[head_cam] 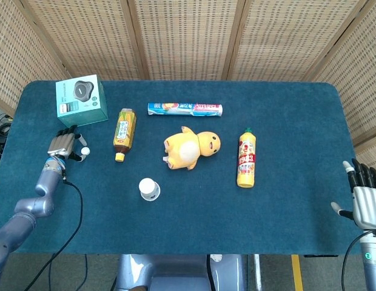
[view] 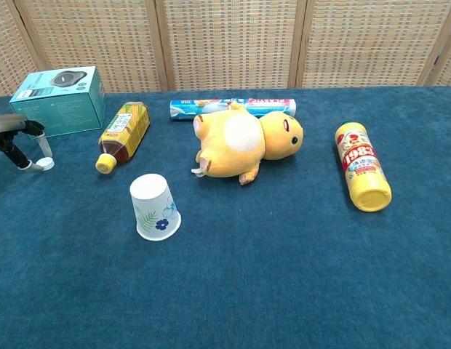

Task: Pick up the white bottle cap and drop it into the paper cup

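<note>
Left hand (head_cam: 65,146) reaches low, fingers still open at the white bottle cap (view: 44,164); right hand (head_cam: 365,194) idle, fingers spread

silver arms (head_cam: 30,206), black fingers (head_cam: 359,173)

I see the white bottle cap (head_cam: 85,151), small and round, low on the blue cloth at about nine o'clock, right against my left hand's fingertips (view: 25,163). The paper cup (head_cam: 149,188), white with a blue flower print, sits mouth-down toward six o'clock, well apart from the cap.
</note>
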You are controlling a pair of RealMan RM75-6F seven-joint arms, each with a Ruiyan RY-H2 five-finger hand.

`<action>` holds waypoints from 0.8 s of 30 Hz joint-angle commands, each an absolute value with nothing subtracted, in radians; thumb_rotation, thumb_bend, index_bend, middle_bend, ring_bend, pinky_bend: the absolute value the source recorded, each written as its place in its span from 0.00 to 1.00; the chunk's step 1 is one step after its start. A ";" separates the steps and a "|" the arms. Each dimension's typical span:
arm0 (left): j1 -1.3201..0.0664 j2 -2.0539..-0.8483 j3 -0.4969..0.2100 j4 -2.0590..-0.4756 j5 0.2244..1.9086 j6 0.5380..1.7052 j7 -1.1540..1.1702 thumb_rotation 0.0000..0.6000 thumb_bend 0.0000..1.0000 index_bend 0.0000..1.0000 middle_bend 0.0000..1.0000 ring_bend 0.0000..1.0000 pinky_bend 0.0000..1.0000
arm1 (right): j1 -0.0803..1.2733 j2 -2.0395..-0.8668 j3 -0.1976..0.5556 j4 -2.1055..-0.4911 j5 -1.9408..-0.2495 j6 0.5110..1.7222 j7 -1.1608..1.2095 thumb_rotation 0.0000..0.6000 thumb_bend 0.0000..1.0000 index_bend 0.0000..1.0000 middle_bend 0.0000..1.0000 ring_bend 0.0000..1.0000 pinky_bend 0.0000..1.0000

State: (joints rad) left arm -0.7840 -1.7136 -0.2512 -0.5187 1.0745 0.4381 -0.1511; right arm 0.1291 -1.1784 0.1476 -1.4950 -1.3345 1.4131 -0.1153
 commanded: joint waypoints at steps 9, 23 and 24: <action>-0.793 -1.729 -0.255 -0.496 1.080 0.415 -0.160 1.00 0.29 0.52 0.00 0.00 0.00 | 0.129 -1.178 0.148 -1.494 -1.335 1.415 -0.112 1.00 0.00 0.07 0.00 0.00 0.00; -0.752 -1.617 -0.260 -0.711 1.127 0.531 -0.178 1.00 0.30 0.60 0.00 0.00 0.00 | 0.127 -1.170 0.147 -1.501 -1.341 1.419 -0.097 1.00 0.00 0.07 0.00 0.00 0.00; -0.746 -1.597 -0.257 -0.754 1.144 0.560 -0.181 1.00 0.30 0.60 0.00 0.00 0.00 | 0.127 -1.170 0.147 -1.502 -1.341 1.419 -0.097 1.00 0.00 0.07 0.00 0.00 0.00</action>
State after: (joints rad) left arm -0.7646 -1.6483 -0.2599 -0.6597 1.1068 0.4949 -0.1688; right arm 0.1272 -1.1697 0.1470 -1.5019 -1.3412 1.4195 -0.0970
